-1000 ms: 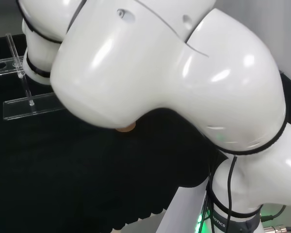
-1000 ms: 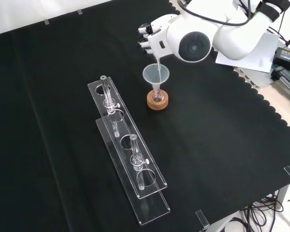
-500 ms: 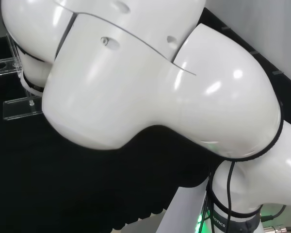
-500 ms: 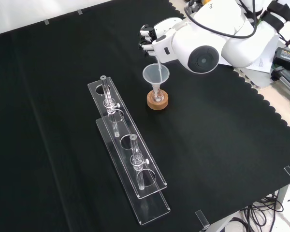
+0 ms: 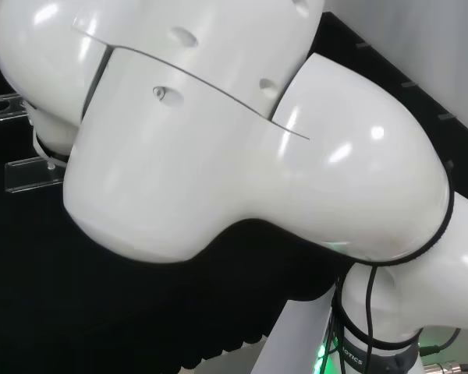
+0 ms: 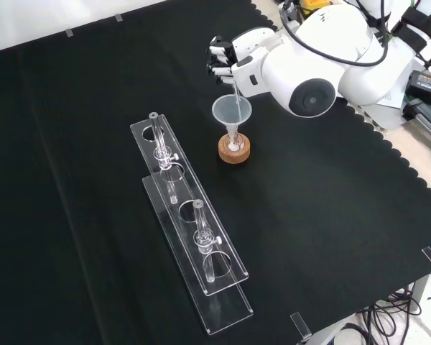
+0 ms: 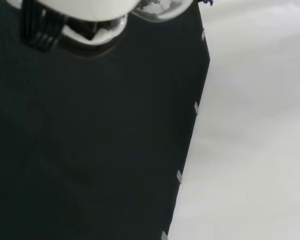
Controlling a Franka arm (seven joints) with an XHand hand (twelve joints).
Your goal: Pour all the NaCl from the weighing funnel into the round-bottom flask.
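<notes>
The robot hand [image 6: 230, 59] gripped the weighing funnel [image 6: 235, 90], tipped steeply into a clear funnel [image 6: 232, 113] on the round-bottom flask [image 6: 234, 146], at 12 o'clock on the table [image 6: 330, 215]. Some white salt lay inside; pouring seemed nearly finished.

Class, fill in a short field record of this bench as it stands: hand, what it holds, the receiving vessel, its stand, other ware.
hand: above the funnel, fingers curled on the weighing funnel
weighing funnel: tilted, spout down into the funnel
funnel: clear, seated in the flask neck
round-bottom flask: some white in it
stand: cork ring
other ware: clear rack, to the left in front view
</notes>
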